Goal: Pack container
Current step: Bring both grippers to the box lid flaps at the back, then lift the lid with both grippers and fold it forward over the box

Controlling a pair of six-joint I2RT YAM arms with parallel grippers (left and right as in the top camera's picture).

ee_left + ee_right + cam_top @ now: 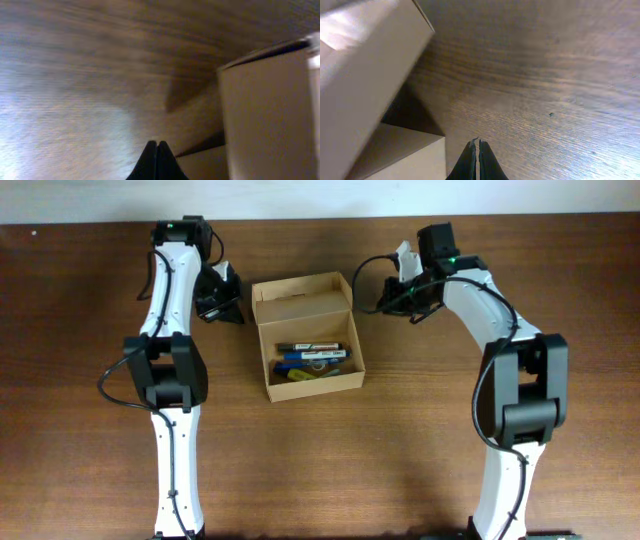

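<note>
Broadly, one wooden table (320, 470) fills the overhead view, its brown grain running side to side. Two white-and-black arms reach up it from the near edge: the left arm (170, 370) on one side, the right arm (520, 380) on the other, each bent inward at the far end.

Between them, near the middle of the table, sits one container (315, 388), a tan cardboard box standing flat. Its single flap lid (300, 288) is open and tipped back toward the far side. Inside lie several markers (312, 355) side by side along the box's length (at least three, dark and blue barrels among them; the exact count is hard to read).

The left gripper (157, 146) has its two dark fingers pressed together with nothing between them, low over bare wood just beside the container's left rear corner. The right gripper (476, 145) is likewise clenched on nothing, its tips meeting above the table near the right rear corner, apart from the cardboard.
</note>
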